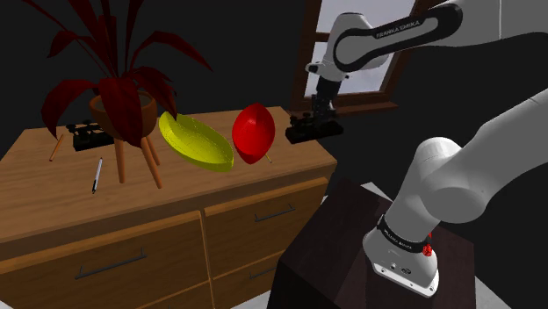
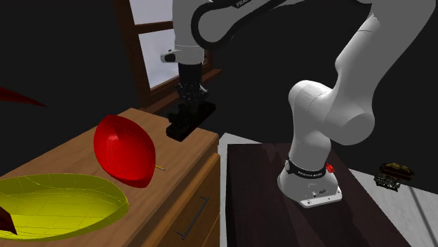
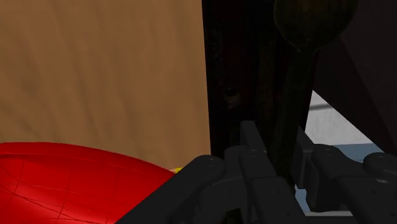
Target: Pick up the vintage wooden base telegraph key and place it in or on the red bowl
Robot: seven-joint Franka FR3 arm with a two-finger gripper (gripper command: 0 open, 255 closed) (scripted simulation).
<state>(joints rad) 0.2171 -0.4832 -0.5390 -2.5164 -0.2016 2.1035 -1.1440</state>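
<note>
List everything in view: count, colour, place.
dresser: 1, wooden, shoulder view's left half
telegraph key: 1, dark, clasped at dresser's end, shoulder view's right
yellow-green bowl: 1, yellow-green, tilted, mid-dresser
red bowl: 1, red, tipped, beside yellow-green bowl
potted plant: 1, red-leaved, on wooden tripod
second telegraph key: 1, dark, behind potted plant
pen: 1, dark and white, dresser front
window: 1, wood-framed, behind dresser's end
stand: 1, dark box, beside dresser
arm: 1, white, rising from stand
gripper: 1, black, shut on telegraph key

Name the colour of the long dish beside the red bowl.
The dish is yellow, best in shoulder view.
</note>
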